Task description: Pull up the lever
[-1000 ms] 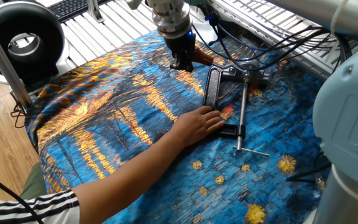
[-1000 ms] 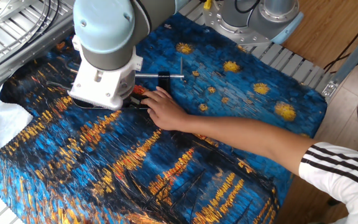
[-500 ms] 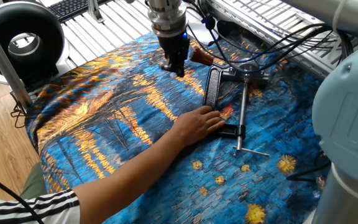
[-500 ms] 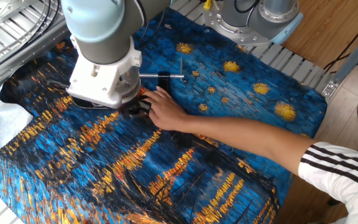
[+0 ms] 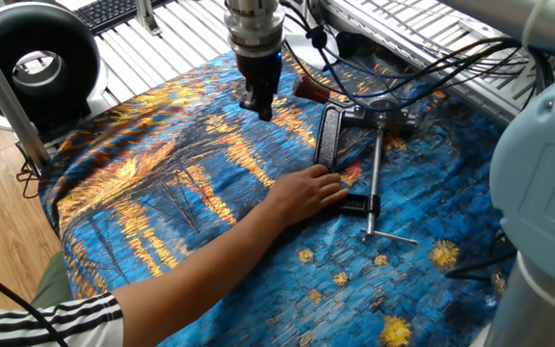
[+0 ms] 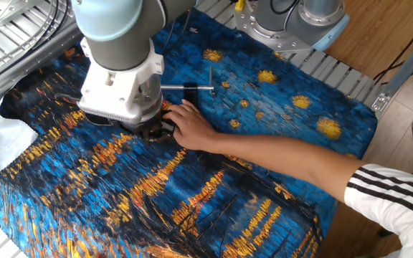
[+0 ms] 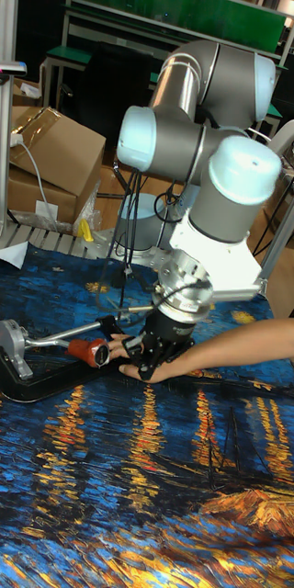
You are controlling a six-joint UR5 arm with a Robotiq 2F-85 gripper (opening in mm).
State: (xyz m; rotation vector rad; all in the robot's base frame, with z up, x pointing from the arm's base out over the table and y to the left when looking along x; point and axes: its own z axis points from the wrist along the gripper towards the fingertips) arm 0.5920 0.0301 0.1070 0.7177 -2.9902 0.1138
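Observation:
A black C-shaped clamp (image 5: pixel 328 137) lies on the painted cloth, and a person's hand (image 5: pixel 306 193) presses on its lower end. The lever (image 5: pixel 308 90), with its dark red sleeve, sticks out to the upper left of the clamp head; the tall fixed view shows the lever (image 7: pixel 90 350) just above the clamp (image 7: pixel 23 381). My gripper (image 5: pixel 258 106) hangs left of the red tip, apart from it, fingers close together and empty. In the tall fixed view the gripper (image 7: pixel 152 358) sits right beside the hand. My wrist hides most of the clamp in the other fixed view.
A long silver threaded rod (image 5: pixel 376 178) with a small crossbar runs from the clamp toward the front. The person's arm (image 6: pixel 285 161) crosses the cloth. Cables (image 5: pixel 422 63) drape at the back and a black round fan (image 5: pixel 32 63) stands at far left.
My gripper has slid left, away from the lever's red tip, which now shows in full. The hand and the clamp have stayed put.

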